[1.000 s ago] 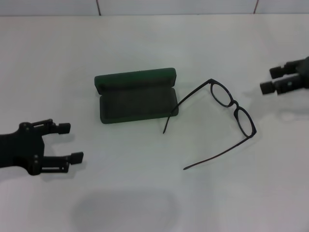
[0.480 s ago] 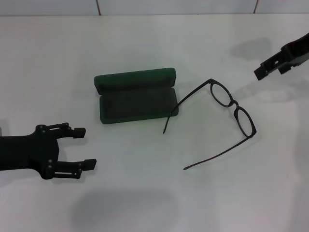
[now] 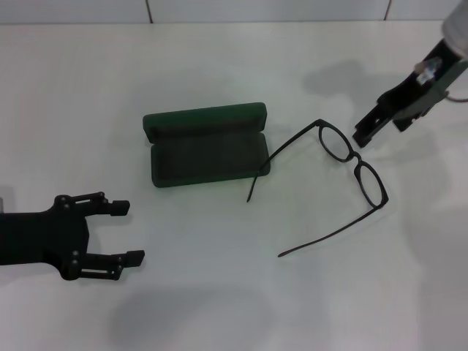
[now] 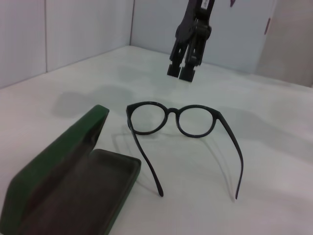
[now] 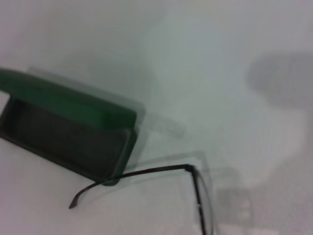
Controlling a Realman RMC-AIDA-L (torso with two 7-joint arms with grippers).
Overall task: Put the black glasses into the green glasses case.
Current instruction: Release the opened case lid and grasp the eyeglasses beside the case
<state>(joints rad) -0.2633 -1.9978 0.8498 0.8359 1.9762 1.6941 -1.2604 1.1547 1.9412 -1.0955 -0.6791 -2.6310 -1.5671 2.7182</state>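
The right pincer point(image 3: 363, 136), open beside the black glasses point(image 3: 354, 161), may be about to grasp them for the open green glasses case point(image 3: 207, 146).

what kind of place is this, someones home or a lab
Most likely a lab or test bench, not a home: a bare white table against plain pale wall panels, holding only the black glasses and the open green glasses case, with two black robot arms reaching in.
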